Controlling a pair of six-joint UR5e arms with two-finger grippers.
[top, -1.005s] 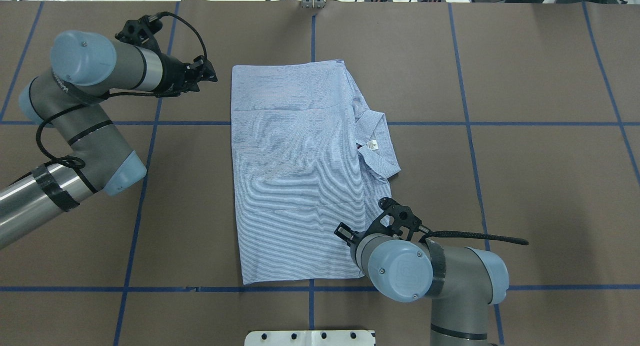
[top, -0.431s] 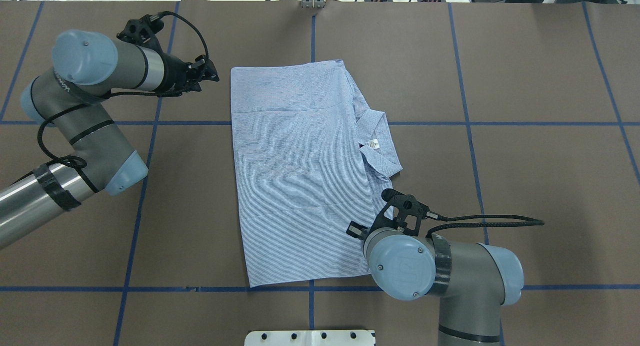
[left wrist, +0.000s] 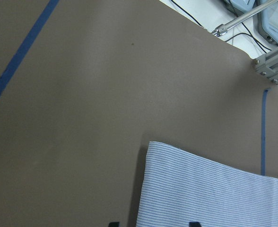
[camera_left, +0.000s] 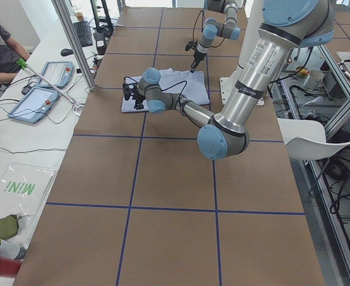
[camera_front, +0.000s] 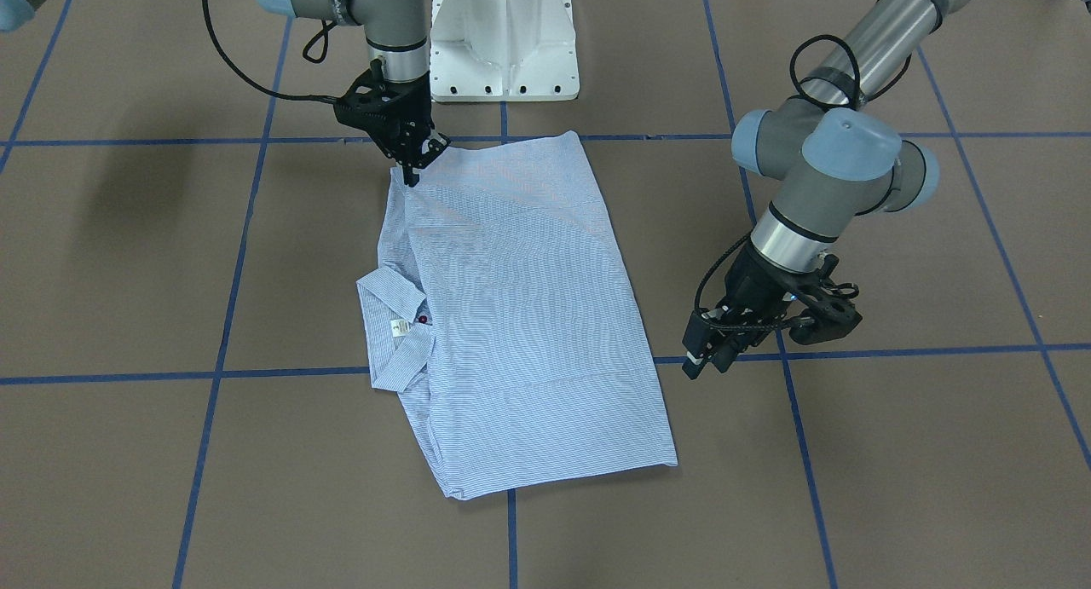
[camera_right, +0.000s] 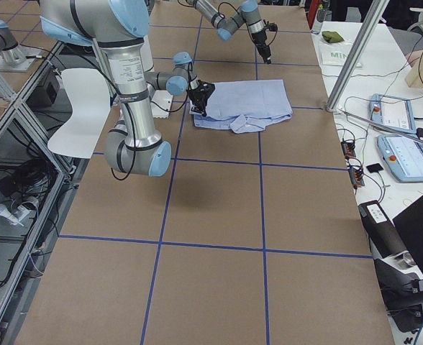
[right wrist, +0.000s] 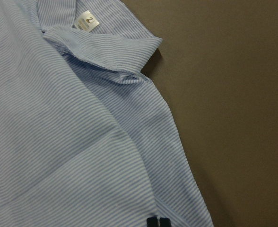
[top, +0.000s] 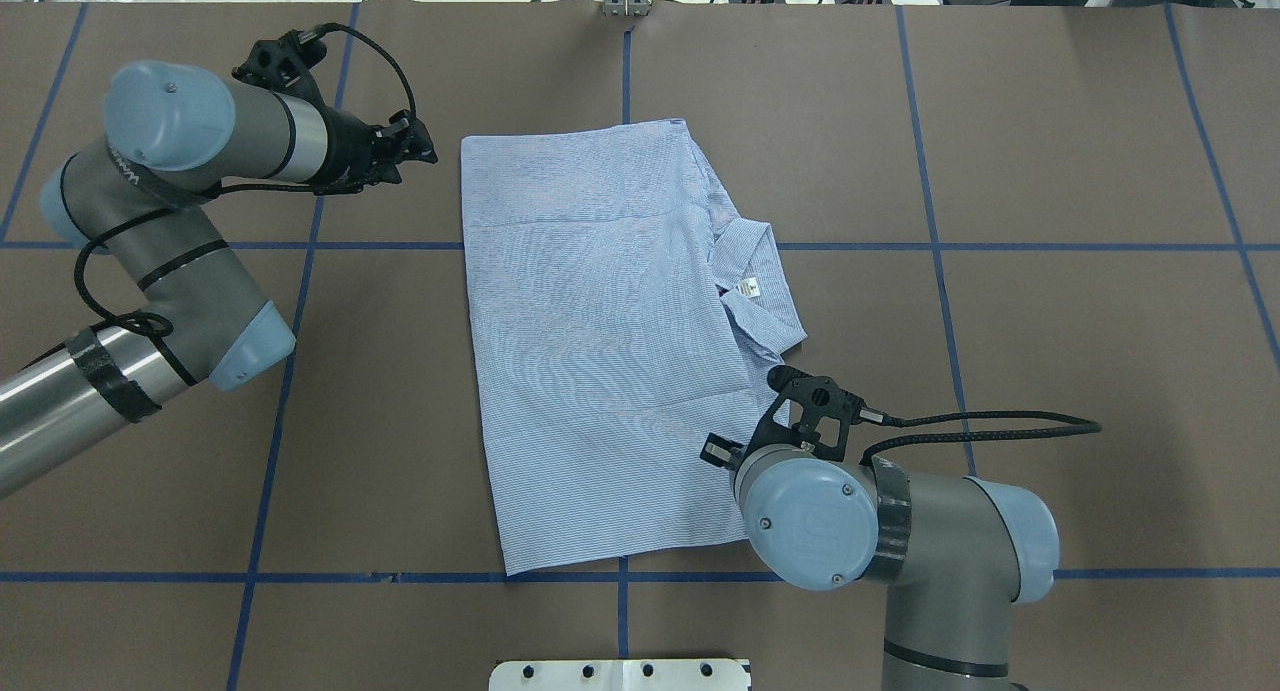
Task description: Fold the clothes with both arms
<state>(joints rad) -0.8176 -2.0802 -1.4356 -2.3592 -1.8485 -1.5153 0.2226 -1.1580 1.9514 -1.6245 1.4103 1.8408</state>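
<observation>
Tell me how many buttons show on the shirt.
1: a dark red button right beside the white neck label of the shirt. The folded layers may hide others.

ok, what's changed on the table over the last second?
Right tool, shut on the shirt at its near corner, moved to the robot's right and slightly forward, dragging the shirt's near end rightward. Left tool, open beside the shirt, and the shirt's far end stayed put.
</observation>
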